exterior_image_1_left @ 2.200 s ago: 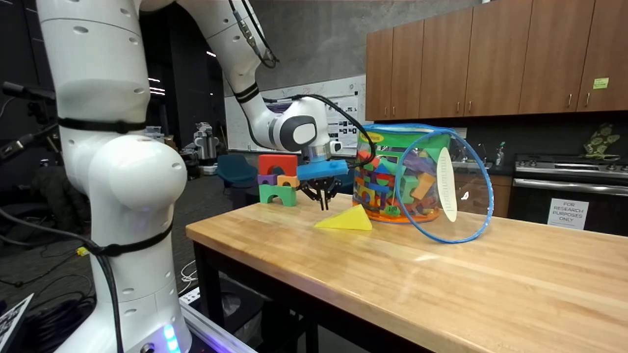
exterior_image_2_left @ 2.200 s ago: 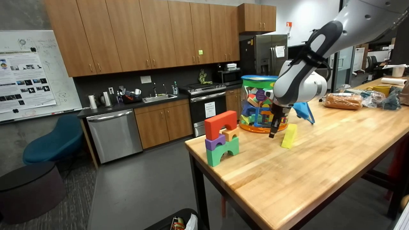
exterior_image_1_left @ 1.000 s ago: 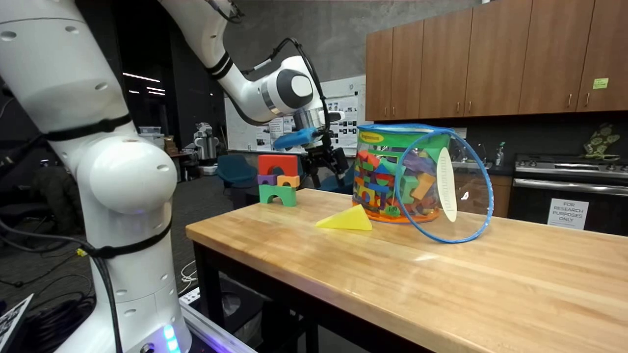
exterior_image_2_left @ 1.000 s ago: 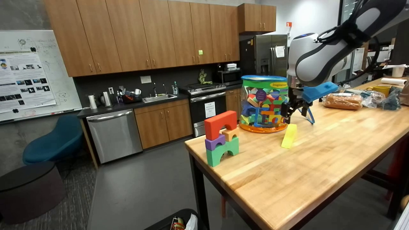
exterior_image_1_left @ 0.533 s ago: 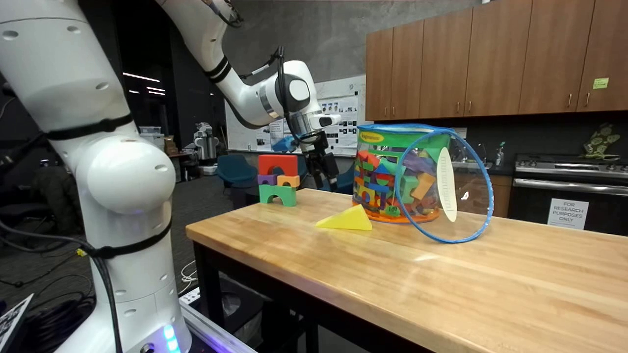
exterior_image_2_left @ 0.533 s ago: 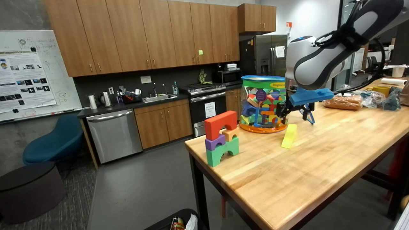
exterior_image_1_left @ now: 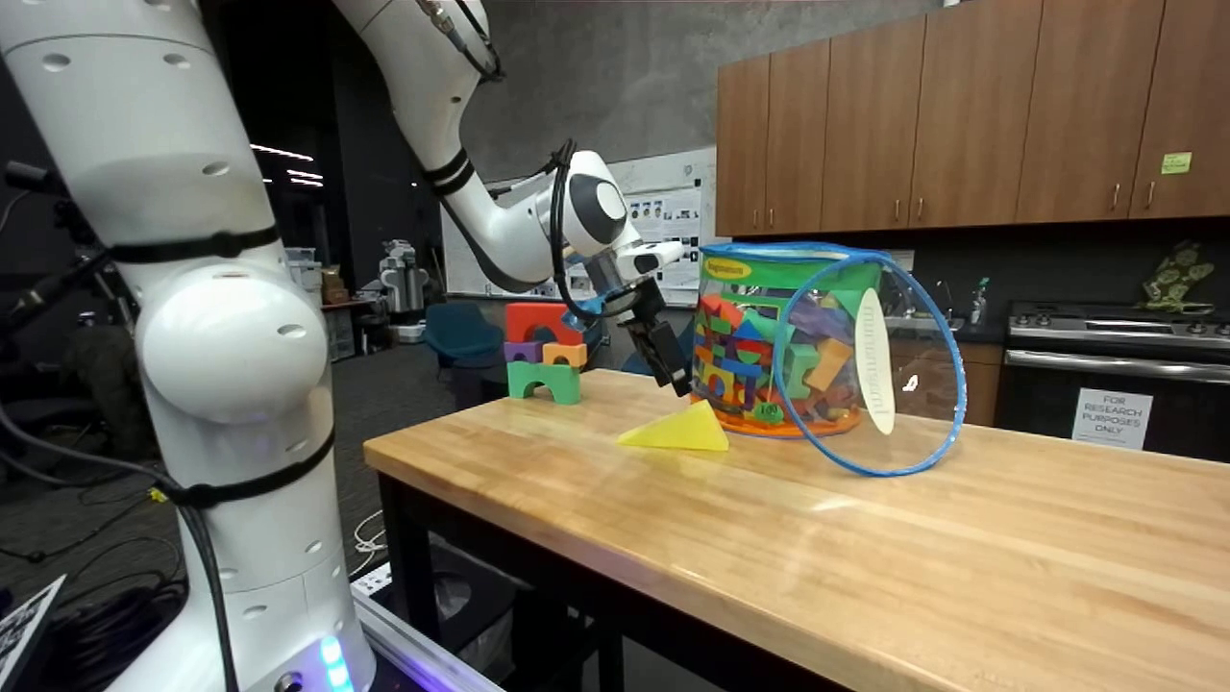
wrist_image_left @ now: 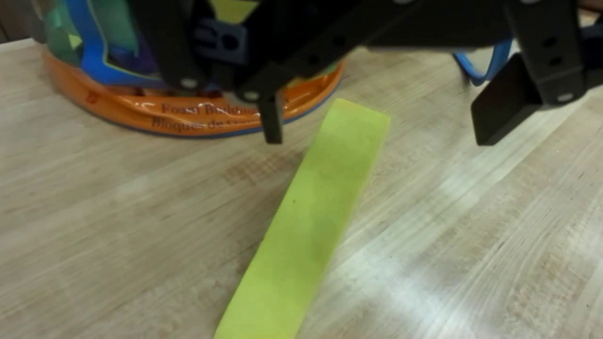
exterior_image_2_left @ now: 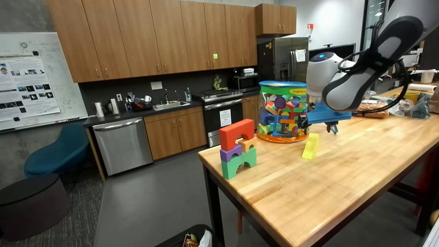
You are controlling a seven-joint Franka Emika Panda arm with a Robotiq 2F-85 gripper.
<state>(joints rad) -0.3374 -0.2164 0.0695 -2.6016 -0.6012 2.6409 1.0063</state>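
My gripper point(wrist_image_left: 380, 139) stands open in the wrist view, its dark fingers wide apart with nothing held. Beneath the gap, a long yellow wedge block point(wrist_image_left: 306, 221) lies on the wooden table, apart from both fingers. An exterior view shows the gripper point(exterior_image_1_left: 680, 387) tilted, its fingertips just above and behind the thick end of the view's yellow wedge point(exterior_image_1_left: 680, 431). Close beside it stands a clear zip bag point(exterior_image_2_left: 283, 113) full of coloured foam blocks, with an orange base point(wrist_image_left: 207, 113). The gripper point(exterior_image_2_left: 317, 129) also shows in an exterior view under its blue mount point(exterior_image_2_left: 328, 115).
A small tower stands near the table corner: a red arch point(exterior_image_2_left: 236, 133) over purple point(exterior_image_2_left: 230, 153) and orange point(exterior_image_2_left: 247, 144) blocks on a green arch point(exterior_image_2_left: 236, 165). The bag's round blue-rimmed lid point(exterior_image_1_left: 947, 437) hangs open onto the table. Wrapped bread point(exterior_image_2_left: 372, 111) lies farther along.
The gripper has turned and tilted, and its fingers, close together at first, now stand wide apart. Lately it came lower and nearer the bag. The yellow wedge and tower stay put.
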